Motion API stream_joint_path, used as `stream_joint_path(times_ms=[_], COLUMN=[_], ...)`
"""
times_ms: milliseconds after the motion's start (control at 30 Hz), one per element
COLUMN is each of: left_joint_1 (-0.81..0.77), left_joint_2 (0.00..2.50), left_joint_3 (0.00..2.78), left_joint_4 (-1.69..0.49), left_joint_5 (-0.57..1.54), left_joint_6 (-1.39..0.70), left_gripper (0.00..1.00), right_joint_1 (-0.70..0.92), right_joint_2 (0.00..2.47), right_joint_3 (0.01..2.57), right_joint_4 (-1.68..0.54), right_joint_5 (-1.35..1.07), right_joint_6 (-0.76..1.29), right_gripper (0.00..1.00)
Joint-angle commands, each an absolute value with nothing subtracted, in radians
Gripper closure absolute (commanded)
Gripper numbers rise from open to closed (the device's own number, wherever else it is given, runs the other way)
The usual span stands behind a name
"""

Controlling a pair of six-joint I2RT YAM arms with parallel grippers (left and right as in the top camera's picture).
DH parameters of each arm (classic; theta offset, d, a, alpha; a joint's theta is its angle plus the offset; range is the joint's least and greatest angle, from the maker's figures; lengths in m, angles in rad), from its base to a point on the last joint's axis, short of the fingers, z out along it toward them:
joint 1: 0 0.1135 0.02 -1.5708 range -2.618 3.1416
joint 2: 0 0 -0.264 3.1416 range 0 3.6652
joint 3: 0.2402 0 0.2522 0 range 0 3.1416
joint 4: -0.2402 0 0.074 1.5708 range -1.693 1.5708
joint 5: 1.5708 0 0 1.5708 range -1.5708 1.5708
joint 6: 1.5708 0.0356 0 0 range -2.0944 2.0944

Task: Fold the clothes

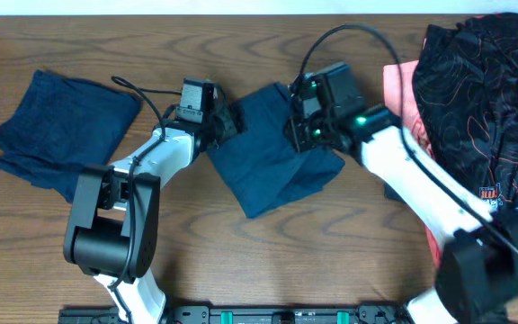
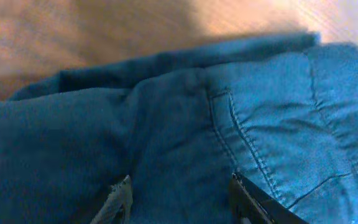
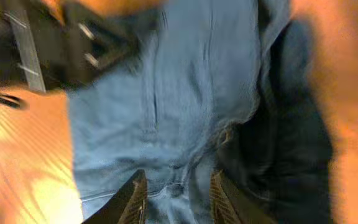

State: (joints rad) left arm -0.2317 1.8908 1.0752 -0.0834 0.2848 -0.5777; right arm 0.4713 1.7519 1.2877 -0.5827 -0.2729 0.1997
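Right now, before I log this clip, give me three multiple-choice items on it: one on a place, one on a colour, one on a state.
1. Where does the black orange-swirl garment lie?
A. at the right end of the table
B. at the left end
C. between the two arms

2. What colour is the piece peeking out at its left edge?
A. green
B. salmon-pink
C. white

3. How does the left claw stand?
A. shut on a sock
B. out of view
C. open over the navy-blue garment

Answers:
1 A, it fills the right end in the overhead view.
2 B, the piece reads salmon-pink there.
3 C, the left wrist view shows its fingers apart above blue cloth.
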Motion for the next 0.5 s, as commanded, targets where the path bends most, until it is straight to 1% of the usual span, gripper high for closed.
stream_joint_path(times_ms=[0,33,100,167,200,267,333,400,467], left_joint_1=[-0.232,-0.232,-0.233,-0.234,-0.235,-0.237,-0.241,-0.243,-0.244], left_joint_2=[1.895,1.895,1.895,1.895,1.895,1.895,1.892,1.874,1.835], left_joint_3=[1.087,1.087,1.087,1.087,1.087,1.087,1.087,1.087,1.087], left_joint_4=[-0.166,-0.208,-0.284,-0.366,-0.406,-0.48,-0.53,-0.559,-0.572], left_joint_5=[0.288,0.295,0.326,0.385,0.42,0.517,0.643,0.731,0.748], left_joint_6=[-0.566,-0.565,-0.565,-0.565,-0.565,-0.563,-0.525,-0.499,-0.488], left_gripper=[0.48,0.48,0.54,0.58,0.62,0.66,0.76,0.77,0.77], right_joint_1=[0.486,0.485,0.481,0.474,0.472,0.469,0.469,0.466,0.458], right_joint_2=[1.845,1.866,1.905,1.928,1.933,1.933,1.933,1.935,1.935], right_joint_3=[1.279,1.279,1.279,1.273,1.268,1.251,1.243,1.24,1.24], right_joint_4=[-0.657,-0.703,-0.823,-0.902,-0.915,-0.906,-0.887,-0.868,-0.85], right_joint_5=[-0.321,-0.299,-0.173,-0.047,-0.008,0.054,0.109,0.153,0.192], right_joint_6=[0.188,0.206,0.293,0.357,0.367,0.366,0.366,0.366,0.366], right_gripper=[0.73,0.73,0.75,0.77,0.77,0.77,0.76,0.76,0.75])
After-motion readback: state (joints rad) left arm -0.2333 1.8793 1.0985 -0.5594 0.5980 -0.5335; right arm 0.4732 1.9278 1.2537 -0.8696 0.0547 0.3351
